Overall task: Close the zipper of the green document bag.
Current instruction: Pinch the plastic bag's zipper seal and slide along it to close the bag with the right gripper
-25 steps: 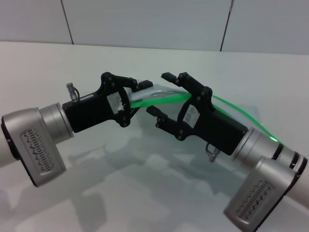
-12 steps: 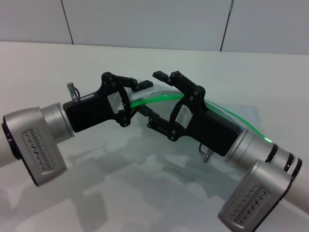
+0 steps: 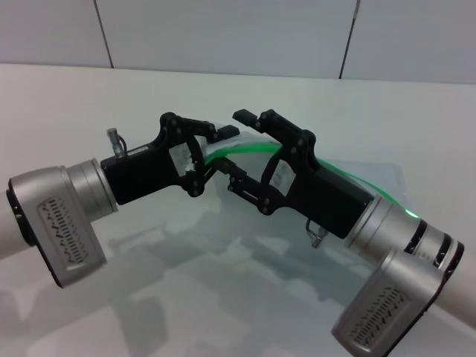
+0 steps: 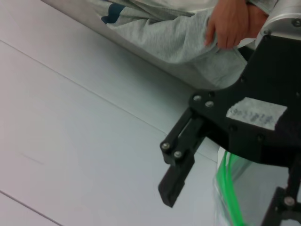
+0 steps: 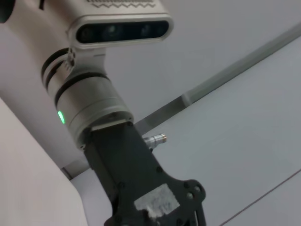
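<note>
The green document bag (image 3: 368,178) lies on the table with its left end lifted in an arch. The zipper (image 3: 249,151) is the bright green strip along its raised edge; I cannot make out the slider. My left gripper (image 3: 222,152) is shut on the bag's lifted left end. Just to its right, my right gripper (image 3: 239,145) is open, one finger above the strip and one below it. In the left wrist view the right gripper's finger (image 4: 181,175) hangs beside the bag (image 4: 251,188) and its zipper (image 4: 228,190).
A white table (image 3: 89,104) stretches to a panelled wall behind. A person in grey clothing (image 4: 188,33) sits at the table's far edge in the left wrist view. The right wrist view shows the left arm (image 5: 94,113) and its wrist camera (image 5: 122,29).
My right gripper has moved a little left along the green strip, close up to the left gripper, still open. The left gripper has barely moved and keeps its hold.
</note>
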`<state>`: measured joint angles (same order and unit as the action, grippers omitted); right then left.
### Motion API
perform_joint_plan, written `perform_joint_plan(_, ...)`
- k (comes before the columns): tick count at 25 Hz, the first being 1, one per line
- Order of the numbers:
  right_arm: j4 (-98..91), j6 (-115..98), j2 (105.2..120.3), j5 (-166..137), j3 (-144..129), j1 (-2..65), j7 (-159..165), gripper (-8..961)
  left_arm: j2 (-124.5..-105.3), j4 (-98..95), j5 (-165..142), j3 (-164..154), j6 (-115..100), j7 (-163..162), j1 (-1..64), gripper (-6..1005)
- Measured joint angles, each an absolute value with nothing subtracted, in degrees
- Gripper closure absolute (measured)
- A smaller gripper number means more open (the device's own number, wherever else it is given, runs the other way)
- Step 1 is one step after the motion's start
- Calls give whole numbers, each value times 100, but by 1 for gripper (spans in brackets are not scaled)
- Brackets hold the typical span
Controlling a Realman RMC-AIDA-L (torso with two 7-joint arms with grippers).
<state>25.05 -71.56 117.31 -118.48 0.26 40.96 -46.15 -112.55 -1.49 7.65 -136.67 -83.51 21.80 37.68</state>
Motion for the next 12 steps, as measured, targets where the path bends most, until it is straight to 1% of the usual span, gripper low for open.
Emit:
perform_joint_plan(7,2505,-7118,11734,-11851,-9,4089,-4808,259,-11259,-150,764,-13646,-8351,2180,3780,944)
perform_joint_plan(12,2533,-6909,11734,-11866,-13,4105,-4861,290,-11259,-150,764,-13641,-8354,2180,3780,944)
